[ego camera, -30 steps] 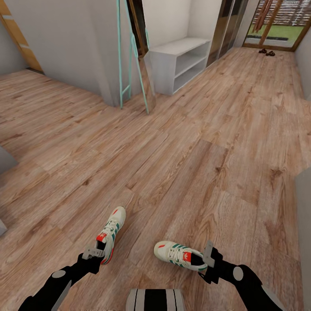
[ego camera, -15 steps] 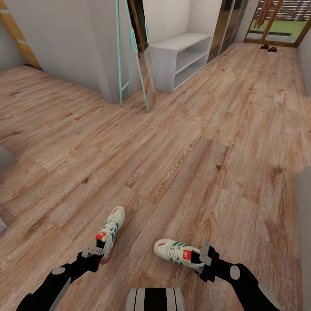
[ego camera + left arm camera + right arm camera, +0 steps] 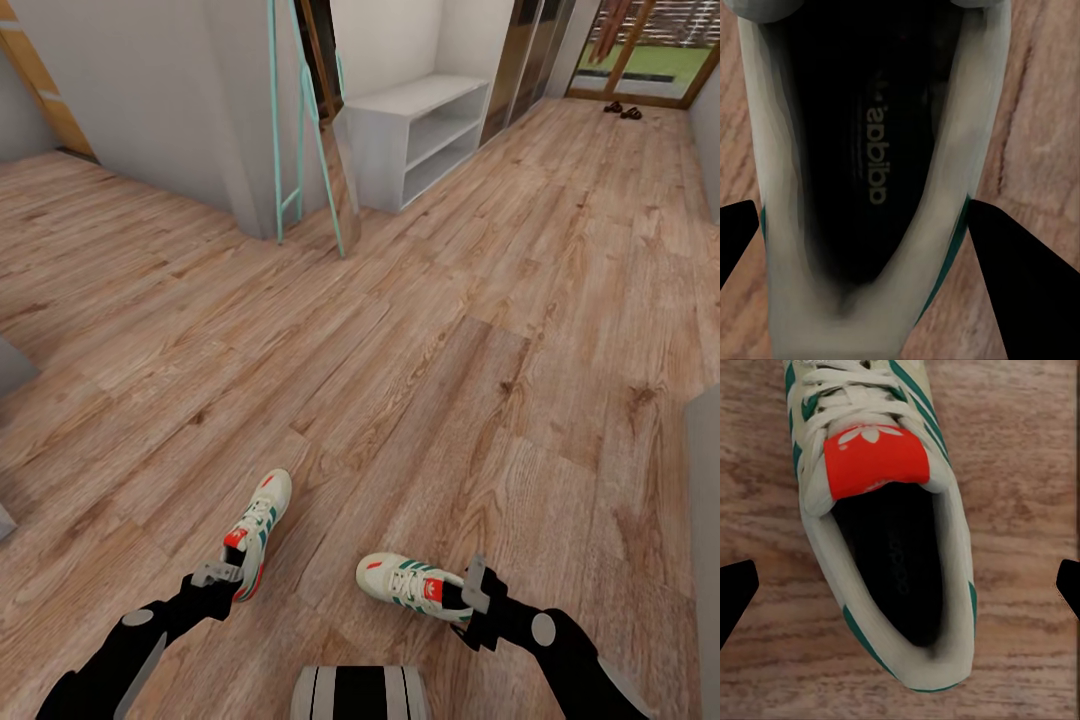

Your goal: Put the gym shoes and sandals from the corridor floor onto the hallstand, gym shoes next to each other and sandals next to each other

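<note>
Two cream-white gym shoes with green stripes and red patches lie on the wood-plank corridor floor (image 3: 420, 330) just in front of me. My left gripper (image 3: 218, 574) sits over the heel of the left gym shoe (image 3: 256, 525); in the left wrist view its black fingers (image 3: 1020, 285) press against both sides of the heel (image 3: 945, 225). Behind the heel of the right gym shoe (image 3: 405, 582) is my right gripper (image 3: 470, 592), open, with its fingertips (image 3: 735, 592) far out on either side of the shoe (image 3: 881, 502). The two dark sandals (image 3: 621, 110) lie far down the corridor by the glass door. The hallstand is against the wall at the back.
The white rectangular two-shelf hallstand (image 3: 420, 135) stands against the wall at the back. A teal ladder-like frame (image 3: 300, 130) leans at a wall corner (image 3: 235, 130) to its left. A grey surface edge (image 3: 703, 480) juts in at the right.
The left gripper and the left gym shoe shifted slightly forward together. The right arm and right shoe stayed put. Earlier, the camera shifted a little.
</note>
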